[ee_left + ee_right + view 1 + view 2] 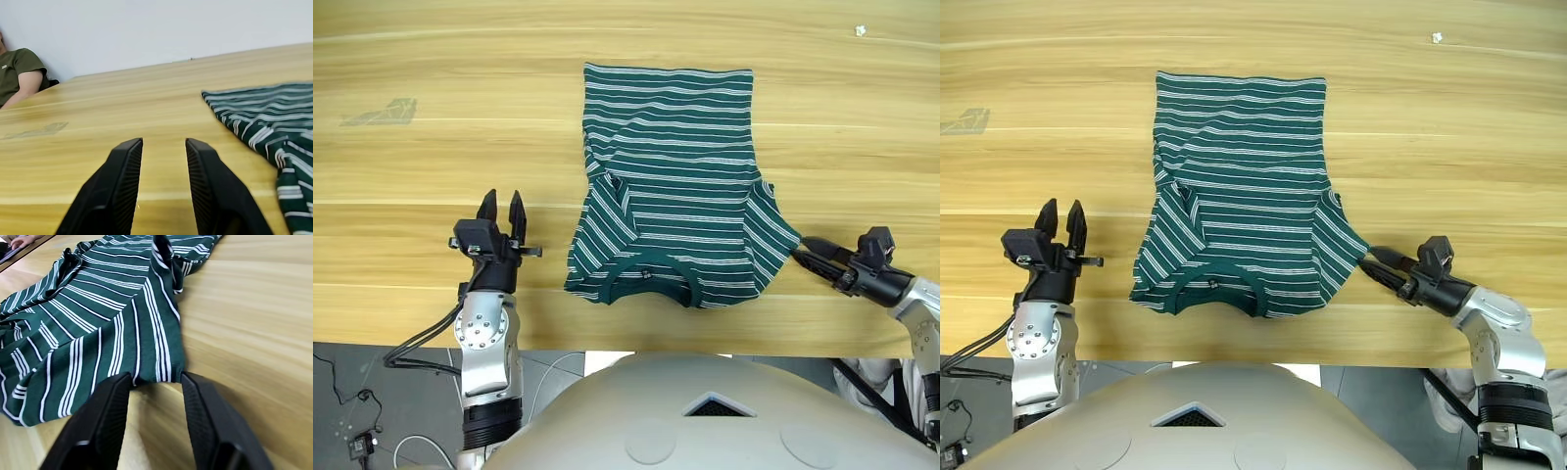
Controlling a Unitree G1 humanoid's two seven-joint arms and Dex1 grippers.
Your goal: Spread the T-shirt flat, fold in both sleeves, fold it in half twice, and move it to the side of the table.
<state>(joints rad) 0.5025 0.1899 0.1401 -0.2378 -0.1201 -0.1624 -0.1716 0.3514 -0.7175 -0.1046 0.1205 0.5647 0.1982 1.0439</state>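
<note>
Now, T-shirt (671,176) lying mid-table (431,176)

It is lying collar nearest the robot (left sleeve folded inward). The right gripper (801,251) is sitting, fingers spread, at the right sleeve's (773,233) tip. The left gripper (502,201) is hovering beside the shirt, likewise spread.
</note>
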